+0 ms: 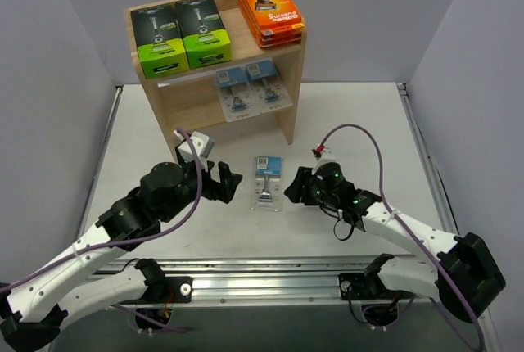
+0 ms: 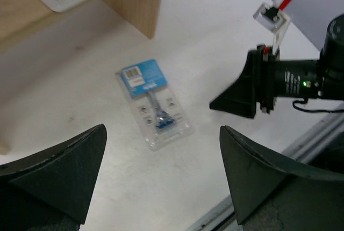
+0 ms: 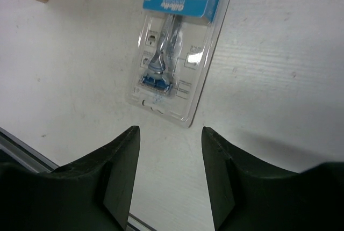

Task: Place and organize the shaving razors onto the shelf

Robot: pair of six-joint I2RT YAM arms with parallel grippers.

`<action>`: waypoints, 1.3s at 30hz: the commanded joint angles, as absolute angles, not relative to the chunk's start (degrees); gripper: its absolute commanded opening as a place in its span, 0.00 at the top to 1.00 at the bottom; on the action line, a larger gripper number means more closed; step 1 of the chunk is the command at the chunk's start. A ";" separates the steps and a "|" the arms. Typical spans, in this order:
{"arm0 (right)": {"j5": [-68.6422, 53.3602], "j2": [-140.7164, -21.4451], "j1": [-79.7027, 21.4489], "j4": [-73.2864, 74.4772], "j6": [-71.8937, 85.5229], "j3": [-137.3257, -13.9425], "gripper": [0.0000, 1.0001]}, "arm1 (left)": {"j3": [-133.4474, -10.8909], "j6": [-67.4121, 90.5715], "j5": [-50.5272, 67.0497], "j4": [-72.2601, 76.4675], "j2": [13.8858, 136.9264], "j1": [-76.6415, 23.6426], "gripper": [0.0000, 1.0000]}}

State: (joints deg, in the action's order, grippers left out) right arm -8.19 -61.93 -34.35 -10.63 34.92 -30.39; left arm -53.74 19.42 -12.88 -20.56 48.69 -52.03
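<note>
A wooden shelf (image 1: 291, 82) stands at the back of the table. Its top tier holds two black-and-green razor boxes (image 1: 182, 33) and a stack of orange razor boxes (image 1: 271, 12). Two blister packs (image 1: 252, 88) lie on the middle tier. A third blister pack with a blue card (image 1: 268, 180) (image 2: 154, 103) (image 3: 177, 53) lies flat on the table between the arms. My left gripper (image 1: 232, 182) (image 2: 162, 130) is open just left of it, holding nothing. On the pack's right, my right gripper (image 1: 293, 187) (image 3: 170, 130) is open and empty, its tips short of the pack's lower edge.
The shelf's right side panel (image 2: 137, 0) reaches the table just behind the loose pack. A metal rail (image 1: 270, 268) runs along the near table edge. Grey walls close in both sides. Purple cables loop over both arms.
</note>
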 commanded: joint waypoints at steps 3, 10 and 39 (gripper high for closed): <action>3.57 -72.21 -44.99 -10.82 39.99 -36.64 0.52 | -56.08 9.32 -26.71 -28.04 43.16 -50.81 0.06; 12.29 -85.51 -52.38 -3.70 42.80 -48.15 0.51 | -53.62 8.87 -22.17 -26.11 40.18 -30.47 0.06; 19.69 -103.80 -53.61 3.60 44.82 -59.85 0.41 | -47.02 11.60 -18.02 -22.68 35.33 -18.37 0.06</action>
